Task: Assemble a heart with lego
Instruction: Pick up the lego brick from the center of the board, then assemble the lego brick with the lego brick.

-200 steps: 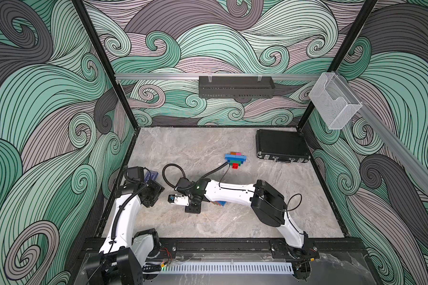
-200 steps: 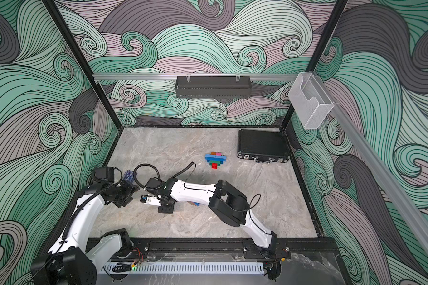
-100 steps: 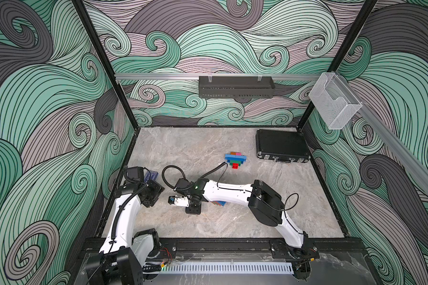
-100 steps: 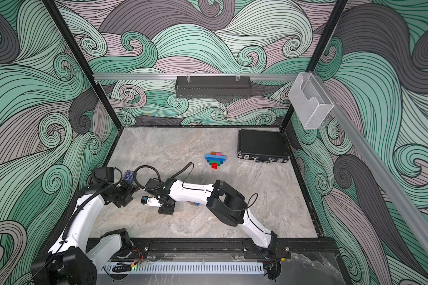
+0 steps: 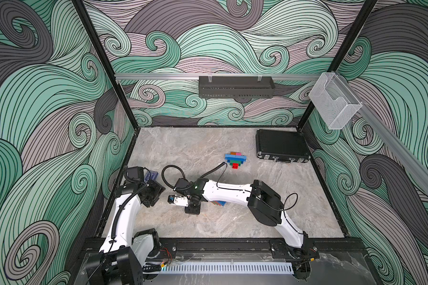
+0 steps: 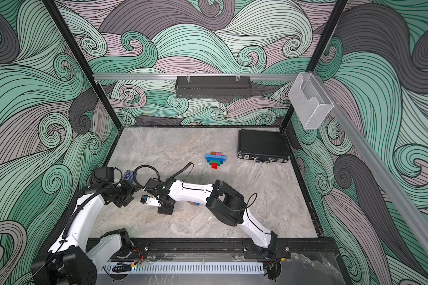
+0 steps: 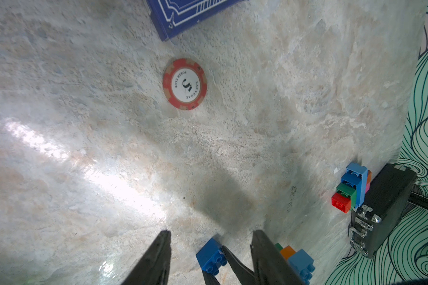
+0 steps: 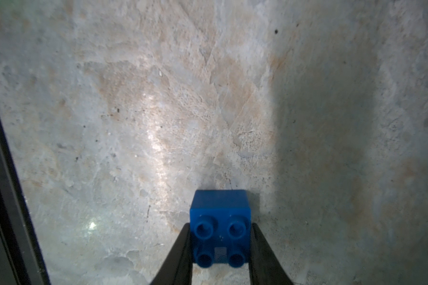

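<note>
Lego brick [image 8: 220,204], dark blue, is clamped by its side walls in the right gripper [image 5: 170,199], lower centre-left in a top view, presumably keeping studs free for mating. Partial heart [image 5: 235,160] lies mid-frame. Left gripper [image 7: 211,234]: part-open, empty.

red poker chip [image 7: 184,84] on marble [image 7: 84,128] (blue brick [image 7: 211,257] well apart)

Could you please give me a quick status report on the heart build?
Right gripper shut on dark blue brick. Left gripper open, empty. Part-built heart beside black case. Poker chip and card box lie apart from both.
</note>
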### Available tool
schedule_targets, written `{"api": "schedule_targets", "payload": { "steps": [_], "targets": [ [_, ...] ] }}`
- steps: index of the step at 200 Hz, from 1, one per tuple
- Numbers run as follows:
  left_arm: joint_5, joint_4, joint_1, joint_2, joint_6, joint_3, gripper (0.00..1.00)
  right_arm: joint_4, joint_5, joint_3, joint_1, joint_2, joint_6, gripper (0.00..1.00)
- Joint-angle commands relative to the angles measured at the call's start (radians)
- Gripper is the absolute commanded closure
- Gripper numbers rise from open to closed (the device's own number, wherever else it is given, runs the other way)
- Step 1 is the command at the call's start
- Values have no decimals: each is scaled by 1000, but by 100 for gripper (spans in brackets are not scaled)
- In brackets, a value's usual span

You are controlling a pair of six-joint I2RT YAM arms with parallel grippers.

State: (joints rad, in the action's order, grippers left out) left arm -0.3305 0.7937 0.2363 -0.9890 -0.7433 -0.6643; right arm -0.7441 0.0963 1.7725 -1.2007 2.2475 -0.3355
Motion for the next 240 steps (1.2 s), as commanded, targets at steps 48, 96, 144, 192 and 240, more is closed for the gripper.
{"api": "schedule_targets", "payload": {
  "steps": [48, 96, 144, 192, 240],
  "targets": [
    [-242, -160, 8, -53, 31, 40, 45, -82, -47, -38, 25, -219, 157, 74],
    [-284, -321, -120, -117, -12, 34, 44, -176, -140, -90, 99, -356, 293, 74],
    [-278, -486, -330, -242, -66, 19, 44, -246, -185, -146, 169, -426, 356, 74],
    [-316, -580, -428, -303, -76, 17, 44, -257, -182, -138, 188, -410, 390, 75],
    [-327, -610, -453, -330, -87, 29, 44, -264, -183, -113, 188, -376, 430, 75]
  ]
}}
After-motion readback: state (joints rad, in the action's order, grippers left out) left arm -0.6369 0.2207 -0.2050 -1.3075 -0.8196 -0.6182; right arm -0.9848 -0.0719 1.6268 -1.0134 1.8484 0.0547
